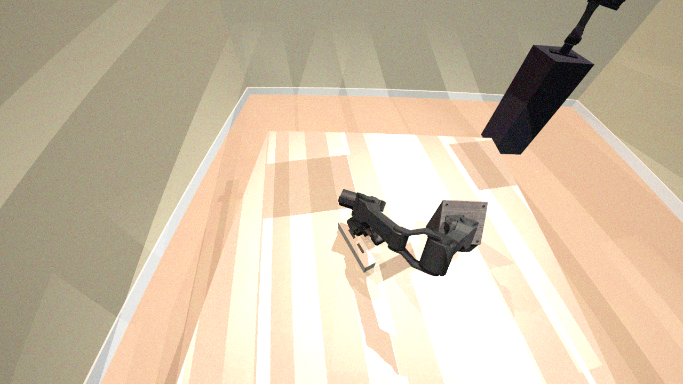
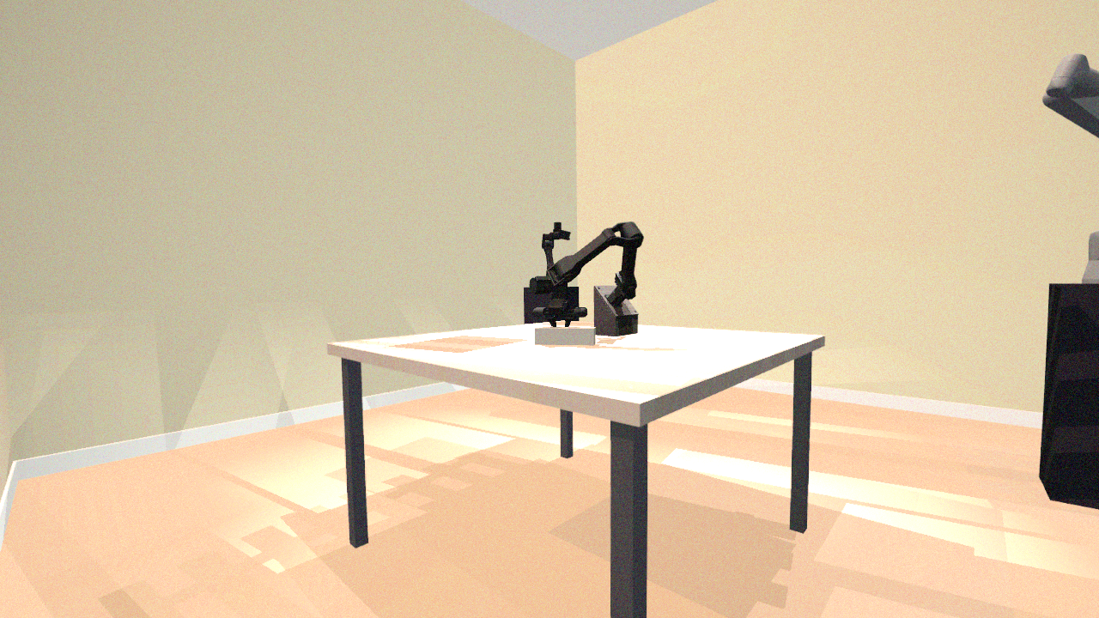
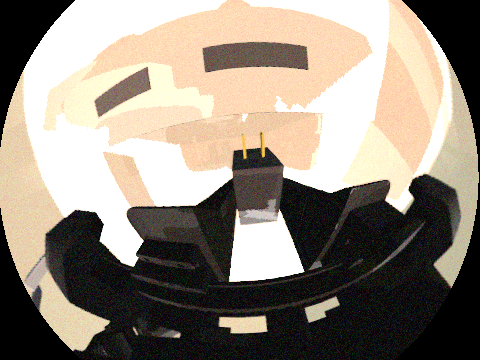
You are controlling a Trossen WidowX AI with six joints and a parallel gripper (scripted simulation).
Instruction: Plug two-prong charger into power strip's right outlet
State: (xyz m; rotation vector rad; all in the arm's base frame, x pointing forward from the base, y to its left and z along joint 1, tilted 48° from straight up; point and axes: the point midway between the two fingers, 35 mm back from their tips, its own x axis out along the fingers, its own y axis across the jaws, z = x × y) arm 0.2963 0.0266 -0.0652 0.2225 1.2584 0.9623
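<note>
My gripper (image 1: 365, 233) (image 2: 560, 324) (image 3: 253, 181) is shut on the charger. The charger (image 3: 256, 182) is a dark block between the fingertips, and both of its gold prongs (image 3: 253, 145) show at their full length in the wrist view, pointing up the image. The pale power strip (image 1: 370, 267) (image 2: 564, 336) (image 3: 255, 90) lies just beyond the prongs. Its top shows a right dark mark (image 3: 255, 56), roughly in line with the prongs, and a left dark mark (image 3: 124, 91). The outlet openings are not visible. The top view shows the gripper close beside the strip; the arm partly hides it.
The wedge-shaped arm base (image 1: 473, 208) (image 2: 615, 318) stands on the table (image 1: 310, 310) (image 2: 491, 378). A black pedestal (image 1: 530, 105) with another arm stands beyond the table. Another black pedestal (image 2: 1071, 384) is at the right in the exterior view. Sunlit stripes wash out surfaces around the strip.
</note>
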